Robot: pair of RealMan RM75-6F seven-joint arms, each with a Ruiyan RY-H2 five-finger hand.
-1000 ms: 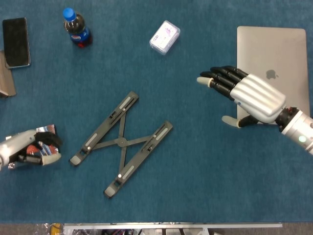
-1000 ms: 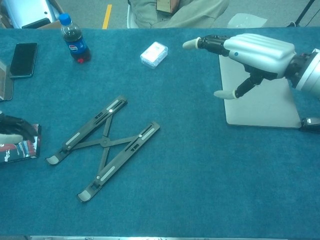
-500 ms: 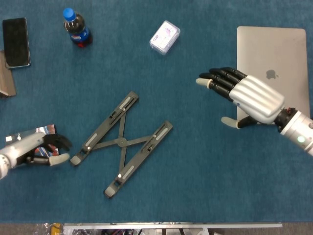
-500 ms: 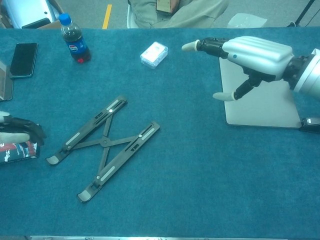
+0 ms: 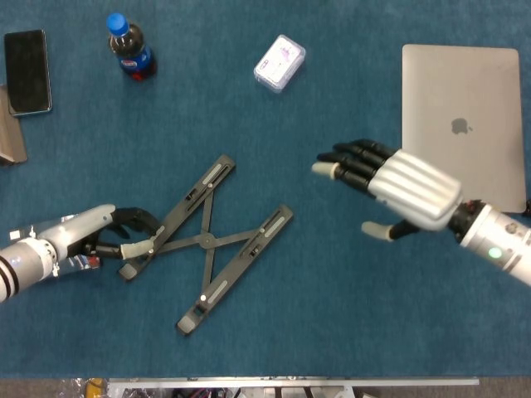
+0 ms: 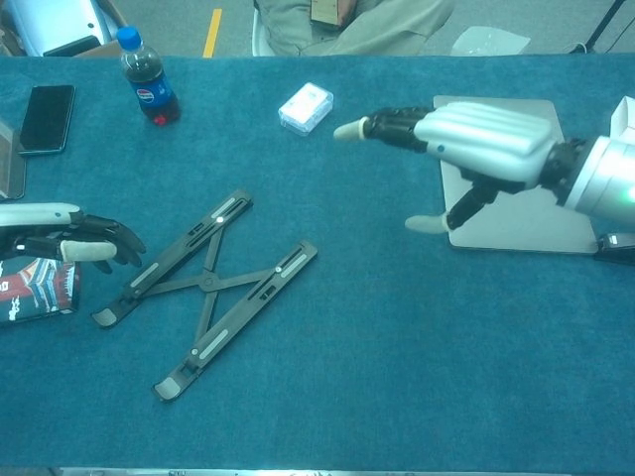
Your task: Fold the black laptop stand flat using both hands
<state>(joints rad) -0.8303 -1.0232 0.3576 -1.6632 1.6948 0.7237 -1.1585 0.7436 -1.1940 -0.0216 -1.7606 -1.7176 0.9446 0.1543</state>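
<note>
Mid-table, black laptop stand (image 5: 206,245) lies spread in an X. Left hand (image 5: 108,236) fingers apart, empty, at its left tip; right hand (image 5: 390,186) wide, empty, well apart beside laptop (image 5: 465,91) — staged for opposite rails.

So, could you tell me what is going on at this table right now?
The robot is reaching in to fold the black laptop stand, which lies spread in an X. The left robot hand is at the stand's near-left end; contact is unclear. The right robot hand hovers open, apart from it, beside the closed laptop.
</note>
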